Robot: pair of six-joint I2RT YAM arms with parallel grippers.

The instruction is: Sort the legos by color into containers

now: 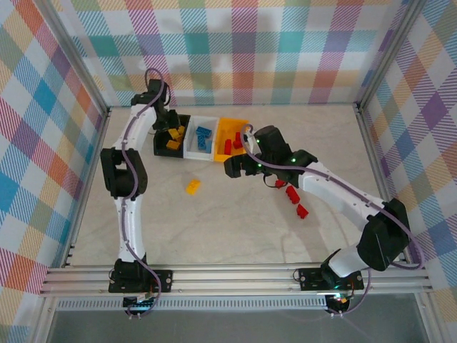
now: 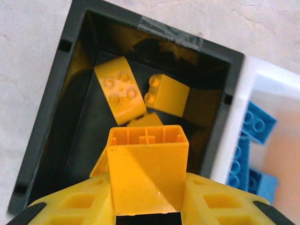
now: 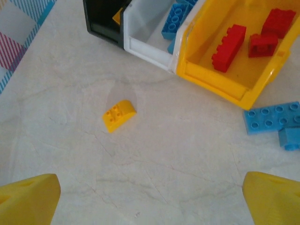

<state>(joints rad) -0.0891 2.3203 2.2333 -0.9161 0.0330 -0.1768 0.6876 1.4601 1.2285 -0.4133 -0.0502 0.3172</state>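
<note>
Above the black bin [image 2: 49, 117], the left gripper [image 2: 147, 204] clamps a yellow brick [image 2: 147, 164]; right gripper [image 3: 150, 201] spread wide.

The left arm [image 1: 128, 179] stretches far forward, and the left claw [image 2: 147, 199] points down, its fingers [image 2: 70, 206] clamped on a yellow lego [image 2: 147, 164]. The right arm [image 1: 343, 193] bends inward across the middle. The right claw [image 3: 150, 201] faces down with its fingers [image 3: 28, 197] spread wide, gripping nothing.
</note>
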